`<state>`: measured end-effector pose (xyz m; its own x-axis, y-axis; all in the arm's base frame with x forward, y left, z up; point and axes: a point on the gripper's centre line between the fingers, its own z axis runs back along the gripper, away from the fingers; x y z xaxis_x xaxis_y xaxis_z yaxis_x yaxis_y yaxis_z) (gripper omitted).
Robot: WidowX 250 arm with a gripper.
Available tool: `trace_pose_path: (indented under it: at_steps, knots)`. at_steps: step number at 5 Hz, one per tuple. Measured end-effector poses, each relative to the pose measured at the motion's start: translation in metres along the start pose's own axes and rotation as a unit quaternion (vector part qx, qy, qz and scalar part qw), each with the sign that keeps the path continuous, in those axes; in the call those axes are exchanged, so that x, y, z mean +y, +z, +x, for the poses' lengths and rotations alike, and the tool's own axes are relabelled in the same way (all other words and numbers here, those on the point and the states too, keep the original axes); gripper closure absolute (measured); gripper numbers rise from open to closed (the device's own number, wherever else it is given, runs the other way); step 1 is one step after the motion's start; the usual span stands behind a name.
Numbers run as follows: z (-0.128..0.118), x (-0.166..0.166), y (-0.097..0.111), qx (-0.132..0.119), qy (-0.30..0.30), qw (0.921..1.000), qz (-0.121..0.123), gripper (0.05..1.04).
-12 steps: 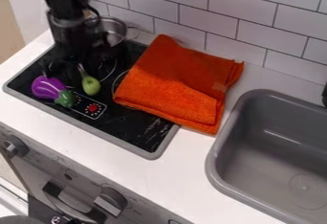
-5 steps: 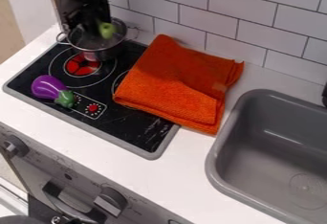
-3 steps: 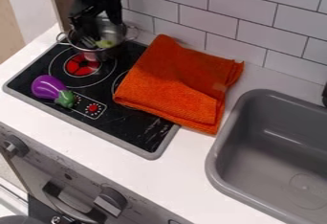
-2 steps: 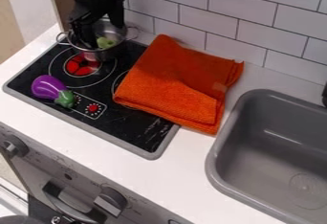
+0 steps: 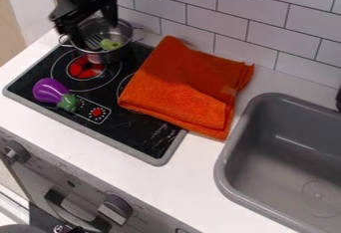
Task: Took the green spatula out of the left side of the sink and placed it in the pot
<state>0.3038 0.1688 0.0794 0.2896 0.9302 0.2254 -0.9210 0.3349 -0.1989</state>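
Green piece (image 5: 110, 44): rounded, inside the metal pot (image 5: 108, 57), 11 o'clock; I cannot confirm a spatula.
Slotted grey part (image 5: 94, 40): beside the green piece.
Gripper (image 5: 96, 34): fingers wide apart over the pot, nothing held; I judge placement done, arm withdrawal left.
Sink (image 5: 230, 165): 4 o'clock; I judge no pick-up remains there.

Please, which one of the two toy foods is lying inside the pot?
The green toy: it lies inside the pot, whereas the purple eggplant lies outside it, on the stove.
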Motion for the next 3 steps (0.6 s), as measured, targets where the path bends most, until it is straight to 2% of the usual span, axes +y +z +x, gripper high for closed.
trace_pose_path:
  at_steps: [1,2,3]
  knots:
    - [-0.004,0.019,0.006,-0.025,-0.065,0.9976,0.0,0.083]
    - [-0.002,0.039,0.012,-0.029,-0.131,0.9909,-0.009,0.083]
    - [0.001,0.063,0.013,-0.046,-0.168,0.9847,-0.011,0.083]
